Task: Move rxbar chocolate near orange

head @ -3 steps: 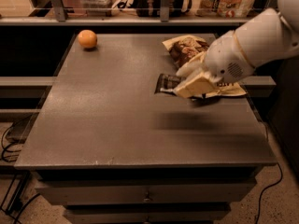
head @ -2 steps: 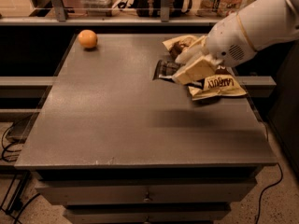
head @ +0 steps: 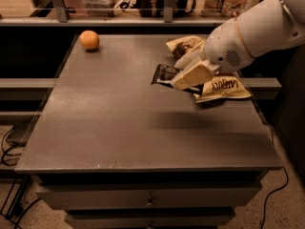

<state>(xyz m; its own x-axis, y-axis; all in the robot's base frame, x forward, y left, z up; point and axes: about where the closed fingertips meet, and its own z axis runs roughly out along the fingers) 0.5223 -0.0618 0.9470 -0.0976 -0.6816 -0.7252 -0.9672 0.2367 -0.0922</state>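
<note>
The rxbar chocolate [head: 163,73] is a small dark bar with white print. My gripper [head: 180,78] is shut on its right end and holds it above the grey table [head: 109,128], right of the middle. The bar sticks out to the left of the cream fingers [head: 193,74]. Its shadow lies on the tabletop below, nearer the front. The orange [head: 89,39] sits at the table's far left corner, well apart from the bar and to its left.
A brown-and-yellow chip bag [head: 223,87] lies on the table just right of the gripper, and another crumpled bag [head: 185,45] lies behind it. A shelf with a rail [head: 143,19] runs behind the table. Drawers [head: 147,199] sit under the front edge.
The gripper has carried the bar a little to the left and toward the back of the table, off the chip bag. The orange and the bags have not moved.
</note>
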